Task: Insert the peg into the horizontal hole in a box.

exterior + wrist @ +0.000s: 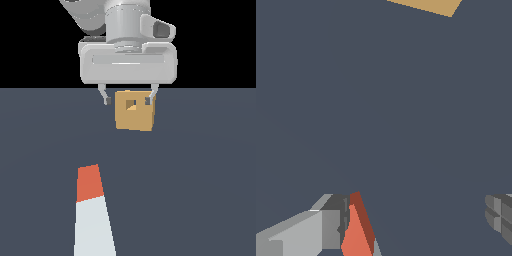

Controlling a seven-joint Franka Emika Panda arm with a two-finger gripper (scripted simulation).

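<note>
The peg lies on the dark floor near the exterior view's bottom edge, pale white-grey with its orange-red end pointing towards the box. The tan box stands further back, with its small dark square hole facing the camera. My gripper hangs open and empty, its fingertips showing on either side of the box's top edge. In the wrist view the gripper is spread wide. The peg's orange end shows just inside one finger. A corner of the box sits at the frame's edge.
The floor is a flat dark blue-grey surface. The arm's white hand body fills the space above the box in the exterior view.
</note>
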